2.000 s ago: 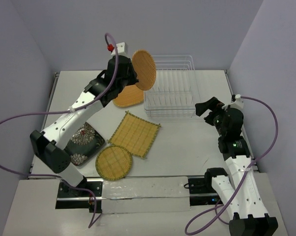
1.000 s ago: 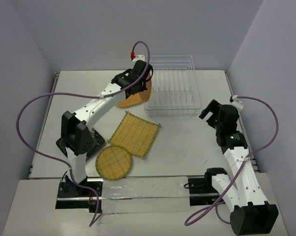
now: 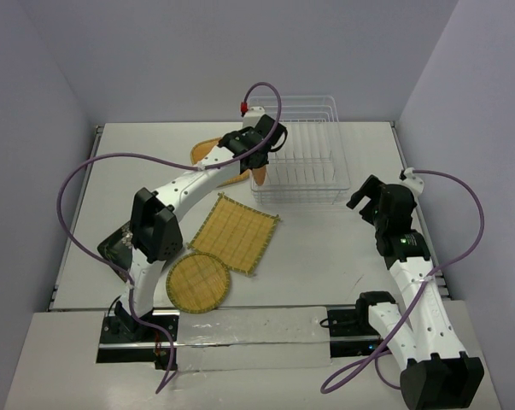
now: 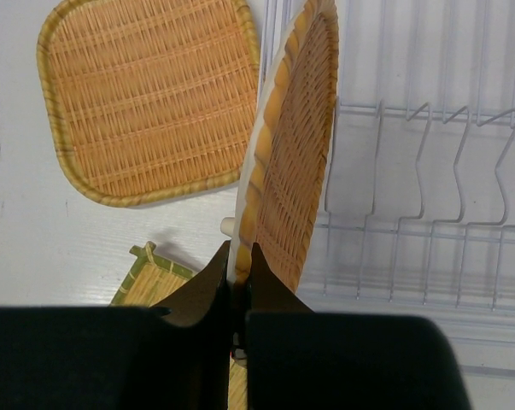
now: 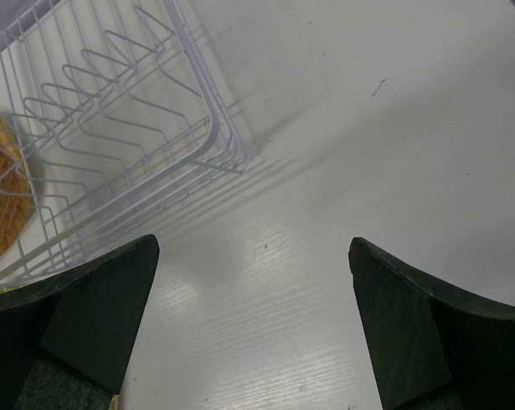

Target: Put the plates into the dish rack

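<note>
My left gripper [image 4: 240,256] is shut on the rim of the orange round plate [image 4: 291,145] and holds it on edge at the left end of the dish rack [image 4: 428,171]. I cannot tell whether the plate sits in a slot. In the top view the left gripper [image 3: 259,158] is at the rack [image 3: 304,154] and hides part of the plate. The orange rounded-square plate [image 3: 207,154] lies flat left of the rack. The yellow square plate [image 3: 234,232] and yellow round plate [image 3: 198,282] lie nearer. The black floral plate [image 3: 114,246] is mostly hidden under the left arm. My right gripper [image 3: 364,192] is open and empty.
The right wrist view shows the right gripper [image 5: 253,248] over bare table just off the rack's right corner [image 5: 214,145], with the orange round plate [image 5: 5,196] seen through the wires. Walls close in the table at the back and both sides.
My left arm has swung right and down, carrying the orange round plate from above the table to the rack's left end. The right gripper has drawn back slightly.
</note>
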